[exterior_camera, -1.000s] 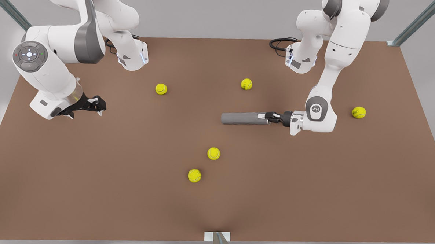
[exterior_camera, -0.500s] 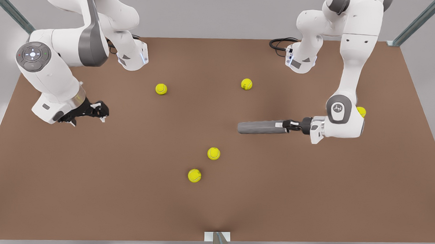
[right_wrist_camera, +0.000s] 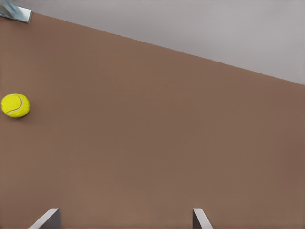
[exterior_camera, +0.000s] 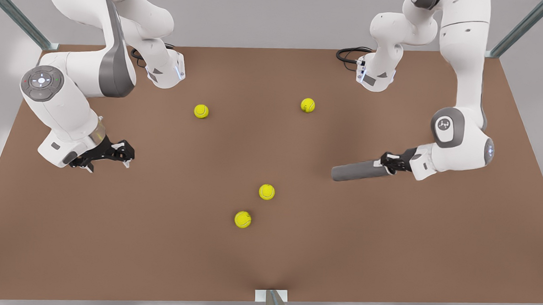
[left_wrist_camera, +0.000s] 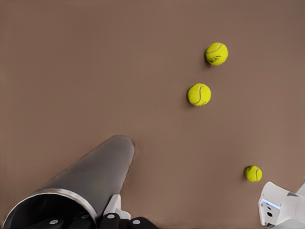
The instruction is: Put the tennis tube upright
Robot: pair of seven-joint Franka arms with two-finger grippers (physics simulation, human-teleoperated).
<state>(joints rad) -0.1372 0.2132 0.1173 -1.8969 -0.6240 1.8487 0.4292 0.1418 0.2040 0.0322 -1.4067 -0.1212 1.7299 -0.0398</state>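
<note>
Your left pincer (exterior_camera: 388,164), at about 3 o'clock on the brown bench (exterior_camera: 167,239) in the front view, is clamped on the rim end of the tennis tube (exterior_camera: 357,172). The dark grey tube lies nearly level, its free end pointing toward 9 o'clock and dipping slightly toward the bench. In the left wrist view the tennis tube (left_wrist_camera: 83,183) runs away from the camera, silvery rim nearest the lens, with the pincer (left_wrist_camera: 93,220) gripping that rim and the far end at or just above the bench surface; which of the two you cannot tell.

Your right pincer (exterior_camera: 121,149) waits at about 9 o'clock in the front view, well apart from the tube, hovering well above the bench. In the right wrist view its two fingertips (right_wrist_camera: 45,219) stand spread wide with nothing between them.

Four yellow-green tennis balls lie loose in the front view: one (exterior_camera: 201,111) toward 11 o'clock, one (exterior_camera: 307,105) toward 12 o'clock, one (exterior_camera: 266,191) near the centre and one (exterior_camera: 243,219) just beside it toward 6 o'clock. None touches the tube.
</note>
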